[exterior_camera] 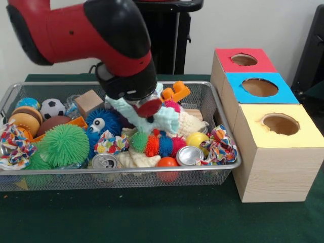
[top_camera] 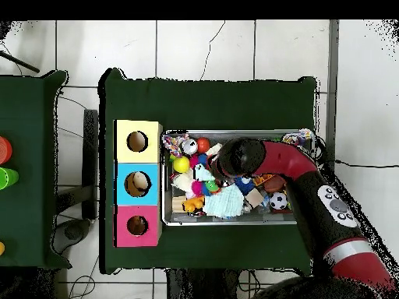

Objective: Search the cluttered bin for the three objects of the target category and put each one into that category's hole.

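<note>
Table [exterior_camera: 152, 223]: dark green cloth, flat and matte, carrying all items.

Bin [exterior_camera: 126, 171]: shallow rectangular basket of silver wire mesh with a thick metal rim, at the table's middle, left of the boxes in the front view; full of clutter.

Near row of bin contents, front view: crumpled multicoloured fabric wad [exterior_camera: 14, 146] at the left end; green spiky rubber ball [exterior_camera: 64, 145]; silver can [exterior_camera: 105, 161], top showing its pull tab; smooth orange ball [exterior_camera: 167, 162]; second silver can [exterior_camera: 190, 155]; second patterned fabric wad [exterior_camera: 220, 147] at the right corner.

Middle row: blue fuzzy ball with a googly eye [exterior_camera: 103, 122]; chain of small spiky balls [exterior_camera: 157, 144] in green, orange, blue and red; smooth yellow ball [exterior_camera: 197, 138].

Far row: burger-shaped toy [exterior_camera: 25, 119]; small football [exterior_camera: 52, 108], black and white; plain wooden cube [exterior_camera: 89, 102]; orange plastic piece [exterior_camera: 174, 92] by the far rim.

Pale teal cloth [exterior_camera: 164, 117]: soft, ribbed, hanging from below the arm's end.

Gripper [exterior_camera: 144, 106]: black wrist with a red tip, low over the bin's middle, touching the teal cloth; the fingers are hidden, so whether it is spread or closed cannot be told.

Boxes, touching in a line: yellow-topped box [exterior_camera: 283, 152] nearest, blue-topped box [exterior_camera: 258, 87], red-topped box [exterior_camera: 243, 59] farthest; pale wood sides, one round hole in each top.
</note>
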Controlling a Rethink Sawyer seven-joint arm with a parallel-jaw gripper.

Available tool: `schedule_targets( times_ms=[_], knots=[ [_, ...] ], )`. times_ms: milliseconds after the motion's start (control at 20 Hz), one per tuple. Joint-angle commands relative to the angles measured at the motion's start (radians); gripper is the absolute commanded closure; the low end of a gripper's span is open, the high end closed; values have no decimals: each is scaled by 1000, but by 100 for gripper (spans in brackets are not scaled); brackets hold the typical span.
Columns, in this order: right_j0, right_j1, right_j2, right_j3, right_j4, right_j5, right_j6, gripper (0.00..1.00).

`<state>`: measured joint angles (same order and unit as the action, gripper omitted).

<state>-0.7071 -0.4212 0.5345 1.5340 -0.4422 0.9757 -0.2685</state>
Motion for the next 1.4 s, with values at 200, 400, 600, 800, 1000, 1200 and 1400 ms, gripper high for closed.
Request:
schedule_targets(
  times_ms=[200, 400, 600, 800, 1000, 1200, 1400],
  knots=[
    [9, -150, -67, 395, 43, -177, 380, 100],
    [21, -138, -86, 360, 64, -151, 344, 100],
    [23, -119, -98, 322, 76, -130, 310, 100],
    [25, -94, -106, 275, 90, -100, 280, 100],
    [39, -50, -118, 192, 96, -48, 251, 100],
    [54, -9, -129, 113, 95, -1, 222, 100],
    [71, 27, -135, 40, 96, 42, 204, 100]
  ],
)
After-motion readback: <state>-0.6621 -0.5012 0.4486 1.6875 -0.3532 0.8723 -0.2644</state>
